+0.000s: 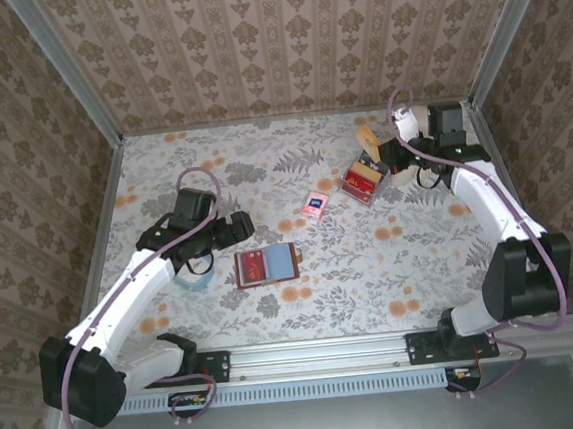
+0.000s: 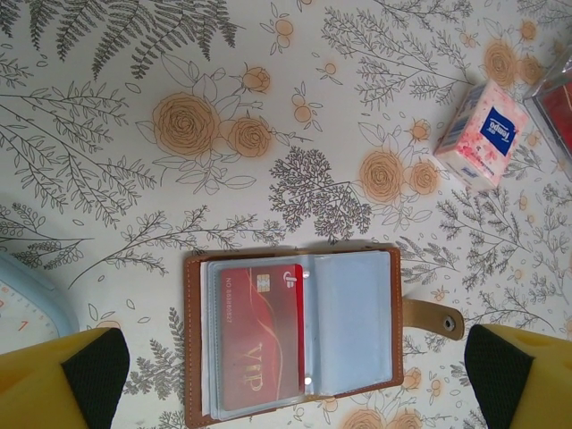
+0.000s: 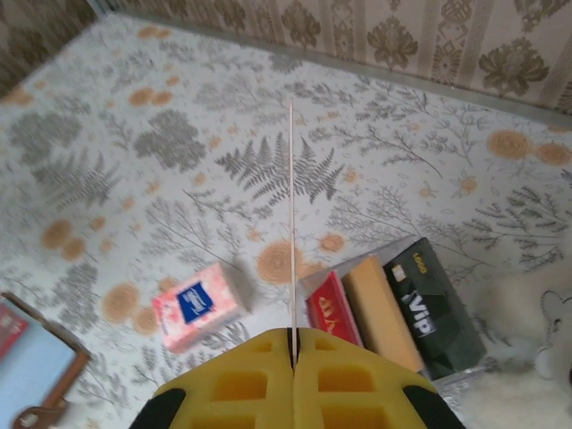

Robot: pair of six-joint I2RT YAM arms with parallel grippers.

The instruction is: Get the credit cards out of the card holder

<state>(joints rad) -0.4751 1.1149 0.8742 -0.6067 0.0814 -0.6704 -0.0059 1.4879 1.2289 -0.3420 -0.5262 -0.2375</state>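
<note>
The floral desk (image 1: 163,175) is stretching between patterned walls. The left pincer (image 2: 297,374) is hanging with its jaws spread wide, one yellow finger in each lower corner of its wrist view, either side of the brown card holder (image 2: 295,331). The holder is lying open at the lower centre of the desk, with a red VIP card (image 2: 261,335) sitting in its left sleeve. At the upper right of the top view, the right pincer (image 3: 292,344) is clamping a thin card (image 3: 290,214), seen edge-on, near a clear tray (image 3: 465,374) carrying three more cards. A pink tissue pack (image 1: 315,204) is lying between holder and tray.
</note>
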